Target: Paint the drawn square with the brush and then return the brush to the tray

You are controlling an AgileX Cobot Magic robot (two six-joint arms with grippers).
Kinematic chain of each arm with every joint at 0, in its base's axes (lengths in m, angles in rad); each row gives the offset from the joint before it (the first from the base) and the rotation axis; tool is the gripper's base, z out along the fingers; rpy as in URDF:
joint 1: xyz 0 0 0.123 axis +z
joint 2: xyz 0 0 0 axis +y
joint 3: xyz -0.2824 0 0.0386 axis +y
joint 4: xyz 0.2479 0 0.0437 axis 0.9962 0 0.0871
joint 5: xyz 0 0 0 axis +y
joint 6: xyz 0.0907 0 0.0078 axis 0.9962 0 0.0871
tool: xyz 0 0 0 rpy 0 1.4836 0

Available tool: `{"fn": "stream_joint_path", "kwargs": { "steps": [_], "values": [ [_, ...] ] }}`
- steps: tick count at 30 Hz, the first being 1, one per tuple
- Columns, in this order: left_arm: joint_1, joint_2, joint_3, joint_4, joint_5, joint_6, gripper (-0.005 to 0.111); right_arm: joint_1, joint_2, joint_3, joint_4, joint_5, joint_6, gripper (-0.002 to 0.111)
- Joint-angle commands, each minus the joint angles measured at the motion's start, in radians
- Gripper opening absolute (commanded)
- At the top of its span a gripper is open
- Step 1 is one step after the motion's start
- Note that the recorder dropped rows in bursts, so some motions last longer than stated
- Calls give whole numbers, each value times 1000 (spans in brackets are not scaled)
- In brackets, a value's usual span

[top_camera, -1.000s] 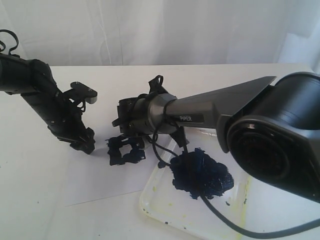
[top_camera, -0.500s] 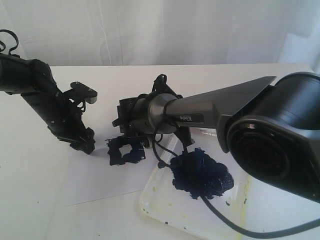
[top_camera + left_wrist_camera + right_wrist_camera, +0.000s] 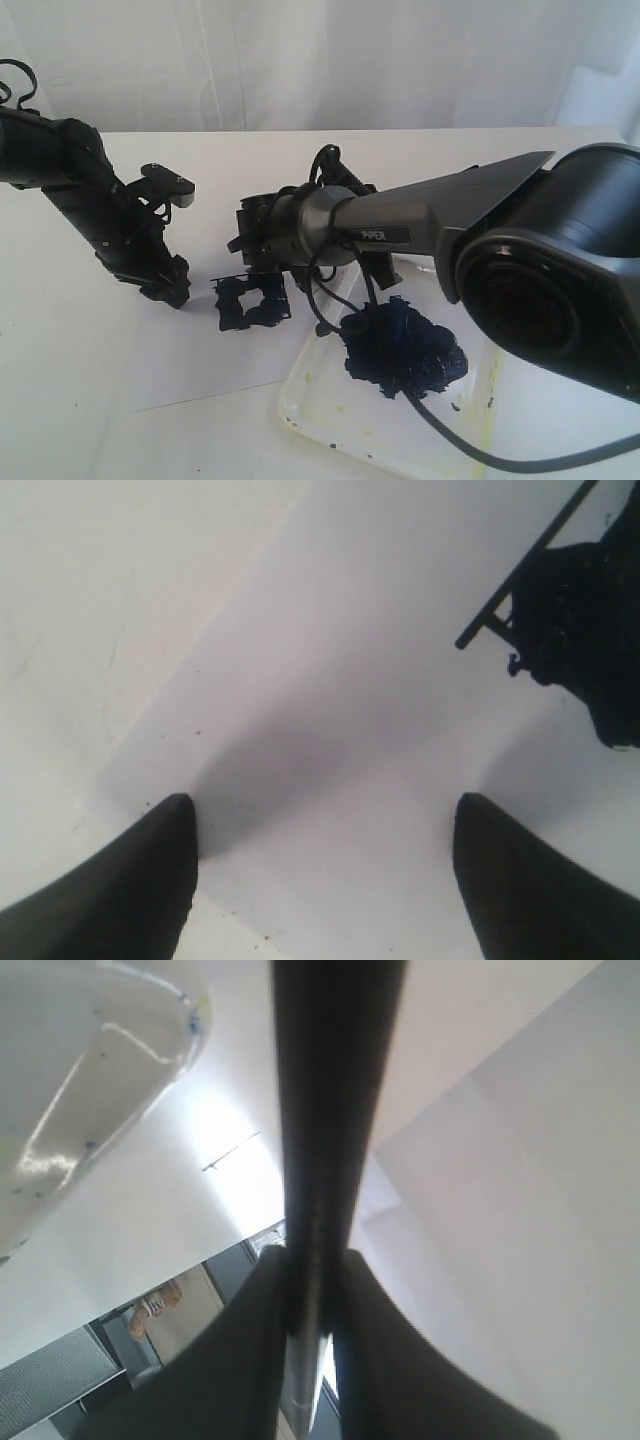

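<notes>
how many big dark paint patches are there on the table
2: the drawn square, painted, on the paper beside the tray; the big blob inside the tray. The right arm above may hide smaller ones.

Two arms, the left claw held low, the right one raised.
Left claw (image 3: 322,800) points down with its fingers spread wide, the wrist tilted above it. The right arm reaches across toward it, forearm near level, and its claw (image 3: 312,1257) is pinched tight on the brush (image 3: 330,1110).

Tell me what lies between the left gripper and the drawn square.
Only bare white paper; the exterior view shows nothing else between the left gripper and the drawn square.
</notes>
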Motion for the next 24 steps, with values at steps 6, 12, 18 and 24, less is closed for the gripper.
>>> {"fn": "stream_joint_path", "kwargs": {
  "steps": [6,12,18,24],
  "values": [
    [0,8,14,-2,20,-9,74,8,28,-2,-17,-50,71,0],
    [0,8,14,-2,20,-9,74,13,30,-2,-21,-60,78,0],
    [0,8,14,-2,20,-9,74,31,30,-9,-39,-92,94,0],
    [0,8,14,-2,20,-9,74,31,33,-15,-43,-56,110,0]
  ]
}}
